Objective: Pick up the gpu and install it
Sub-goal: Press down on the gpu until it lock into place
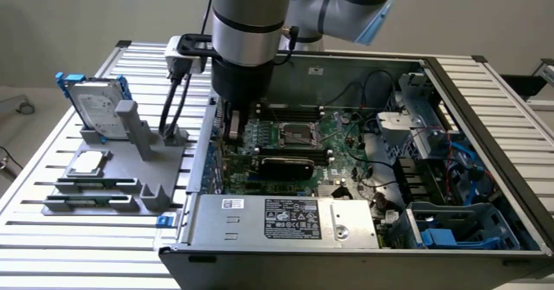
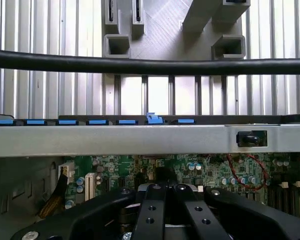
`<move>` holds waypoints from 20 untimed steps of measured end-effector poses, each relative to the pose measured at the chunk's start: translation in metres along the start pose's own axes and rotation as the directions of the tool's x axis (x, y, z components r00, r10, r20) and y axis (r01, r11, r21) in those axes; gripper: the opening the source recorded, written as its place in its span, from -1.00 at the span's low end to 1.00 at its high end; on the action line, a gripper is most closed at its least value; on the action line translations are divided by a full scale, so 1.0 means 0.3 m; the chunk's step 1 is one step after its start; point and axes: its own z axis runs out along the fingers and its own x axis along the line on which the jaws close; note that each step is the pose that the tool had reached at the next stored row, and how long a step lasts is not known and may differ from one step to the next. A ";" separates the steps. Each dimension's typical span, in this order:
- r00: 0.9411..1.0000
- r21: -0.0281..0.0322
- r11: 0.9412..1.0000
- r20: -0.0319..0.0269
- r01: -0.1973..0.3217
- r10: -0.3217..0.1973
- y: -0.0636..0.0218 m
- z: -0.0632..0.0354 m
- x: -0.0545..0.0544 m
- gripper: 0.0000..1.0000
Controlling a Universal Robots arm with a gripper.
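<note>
Exterior view: on the left, a grey rack (image 1: 143, 144) holds a hard drive (image 1: 91, 105) and memory sticks (image 1: 93, 186). Inside the open computer case (image 1: 484, 193), the gripper (image 1: 232, 126), fingers together and empty, hangs near the left wall. The gpu (image 1: 286, 167) stands on the motherboard (image 1: 342, 154), just to its right.

Holder (image 1: 130, 167) lies beside the case (image 1: 364, 238) (exterior view's left), on the table (image 1: 52, 251).

Power supply (image 1: 286, 217) carries black and white labels; print perhaps too small to read.
</note>
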 end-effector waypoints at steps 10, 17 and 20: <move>1.000 -0.016 1.000 -0.027 -0.005 0.004 0.015 -0.008 0.000 -0.79; 0.999 -0.036 0.999 -0.032 -0.007 0.006 0.021 -0.016 -0.001 -0.79; 0.999 -0.044 0.999 -0.034 -0.007 0.006 0.022 -0.018 -0.001 -0.79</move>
